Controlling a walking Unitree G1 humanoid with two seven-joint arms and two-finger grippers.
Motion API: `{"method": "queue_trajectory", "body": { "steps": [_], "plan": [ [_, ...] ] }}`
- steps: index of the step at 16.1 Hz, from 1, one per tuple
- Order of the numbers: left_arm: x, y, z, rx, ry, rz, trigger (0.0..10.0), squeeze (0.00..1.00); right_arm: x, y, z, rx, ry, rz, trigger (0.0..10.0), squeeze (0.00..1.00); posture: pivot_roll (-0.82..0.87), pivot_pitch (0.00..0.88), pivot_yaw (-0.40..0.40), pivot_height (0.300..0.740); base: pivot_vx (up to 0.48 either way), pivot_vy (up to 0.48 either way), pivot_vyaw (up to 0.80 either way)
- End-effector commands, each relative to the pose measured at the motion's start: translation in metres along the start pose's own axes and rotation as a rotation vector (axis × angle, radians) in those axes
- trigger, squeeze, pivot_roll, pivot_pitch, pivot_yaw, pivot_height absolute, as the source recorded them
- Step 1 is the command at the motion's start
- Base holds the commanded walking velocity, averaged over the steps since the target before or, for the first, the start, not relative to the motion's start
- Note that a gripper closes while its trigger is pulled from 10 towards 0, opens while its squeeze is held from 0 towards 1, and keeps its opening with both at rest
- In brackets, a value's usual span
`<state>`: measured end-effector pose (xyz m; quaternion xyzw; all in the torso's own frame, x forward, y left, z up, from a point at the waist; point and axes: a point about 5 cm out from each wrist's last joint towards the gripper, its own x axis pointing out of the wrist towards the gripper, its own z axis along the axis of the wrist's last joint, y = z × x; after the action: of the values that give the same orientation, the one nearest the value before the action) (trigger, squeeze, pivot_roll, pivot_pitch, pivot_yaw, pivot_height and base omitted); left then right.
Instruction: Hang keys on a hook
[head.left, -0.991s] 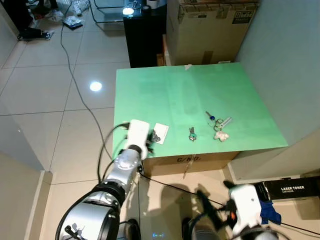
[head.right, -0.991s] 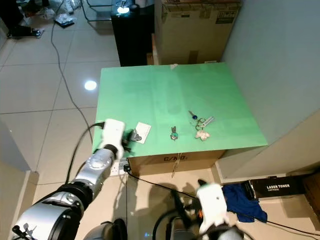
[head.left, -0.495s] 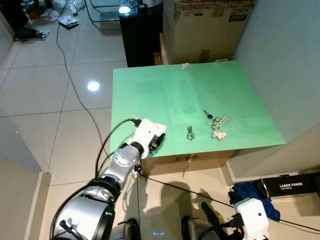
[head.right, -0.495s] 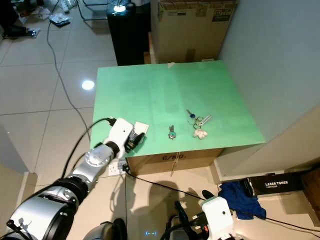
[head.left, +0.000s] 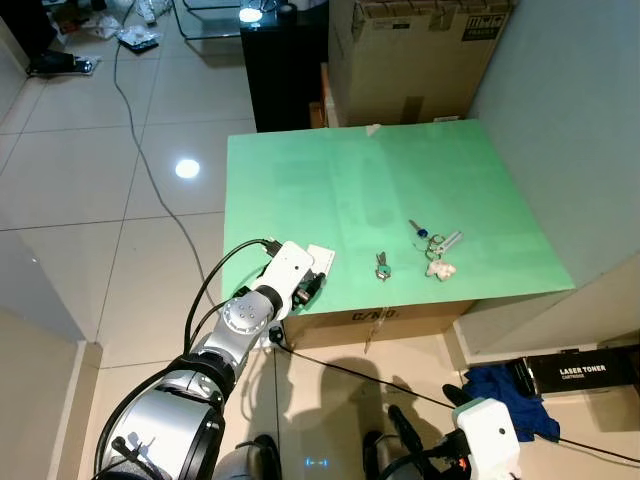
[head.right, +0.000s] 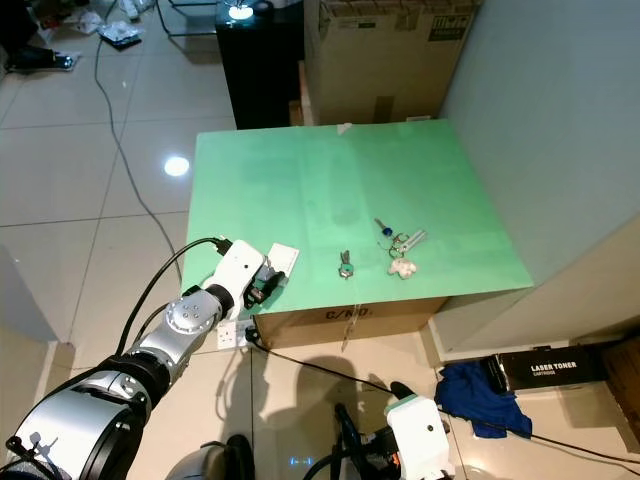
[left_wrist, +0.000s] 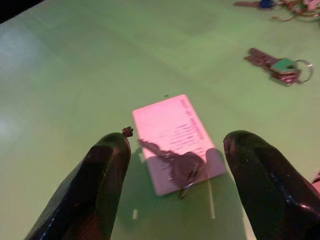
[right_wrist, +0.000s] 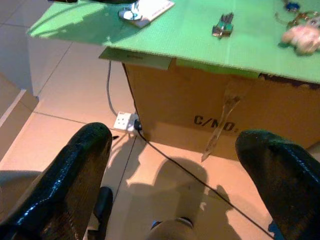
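Keys (left_wrist: 182, 167) on white card (left_wrist: 177, 135), below parted left gripper (left_wrist: 182, 192) fingers.

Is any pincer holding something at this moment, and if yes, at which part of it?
Nothing is held. The left pincer is open above the key on the white card; the right pincer hangs open.

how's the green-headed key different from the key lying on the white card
The green-headed key lies directly on the green table, clear of the left gripper. The key on the card looks dark, rests on the white card, and sits below that gripper's open fingers. Both lie flat near the front edge.
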<state>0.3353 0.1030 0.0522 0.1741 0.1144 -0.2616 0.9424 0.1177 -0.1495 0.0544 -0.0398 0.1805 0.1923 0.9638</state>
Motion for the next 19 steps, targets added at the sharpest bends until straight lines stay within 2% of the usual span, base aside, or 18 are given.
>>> {"method": "queue_trajectory", "body": {
  "steps": [1,5,7,9,13,15,17,18,19],
  "plan": [
    [0.0,-0.003,-0.001,-0.023,-0.004,-0.031,10.0,0.0,-0.002,0.002,0.006,-0.005,-0.002,0.0,10.0,0.0,-0.38,0.218,0.03,0.732,0.0,0.0,0.0],
    [-0.001,-0.003,-0.001,-0.016,-0.011,-0.048,10.0,0.0,-0.002,0.008,0.02,-0.007,-0.02,0.002,10.0,0.0,-0.37,0.218,0.03,0.732,0.0,0.0,0.0],
    [-0.002,-0.002,-0.006,0.006,0.017,-0.047,10.0,0.0,0.0,0.018,0.027,-0.003,-0.027,0.009,10.0,0.0,-0.38,0.223,0.028,0.732,0.0,0.0,0.0],
    [-0.003,-0.004,-0.01,0.021,0.046,-0.046,10.0,0.0,0.008,0.029,0.031,0.005,-0.029,0.019,10.0,0.0,-0.38,0.225,0.028,0.732,0.0,0.0,0.0],
    [-0.002,-0.009,-0.013,0.034,0.078,-0.045,10.0,0.0,0.02,0.034,0.029,0.008,-0.014,0.032,10.0,0.0,-0.38,0.227,0.029,0.732,0.0,0.0,0.0],
    [-0.002,-0.011,-0.016,0.048,0.107,-0.042,9.6,0.0,0.029,0.044,0.027,0.013,-0.003,0.033,10.0,0.0,-0.38,0.229,0.028,0.732,0.0,0.0,0.0],
    [-0.001,-0.012,-0.016,0.051,0.12,-0.039,9.4,0.0,0.034,0.061,0.036,0.018,-0.009,0.037,10.0,0.0,-0.39,0.23,0.029,0.732,0.0,0.0,0.0],
    [-0.001,-0.012,-0.017,0.055,0.127,-0.039,8.5,0.0,0.036,0.068,0.04,0.019,-0.012,0.039,10.0,0.0,-0.39,0.23,0.029,0.732,0.0,0.0,0.0],
    [-0.001,-0.013,-0.017,0.056,0.13,-0.039,6.5,0.0,0.037,0.07,0.041,0.019,-0.012,0.04,10.0,0.0,-0.39,0.23,0.029,0.732,0.0,0.0,0.0]
  ]
}}
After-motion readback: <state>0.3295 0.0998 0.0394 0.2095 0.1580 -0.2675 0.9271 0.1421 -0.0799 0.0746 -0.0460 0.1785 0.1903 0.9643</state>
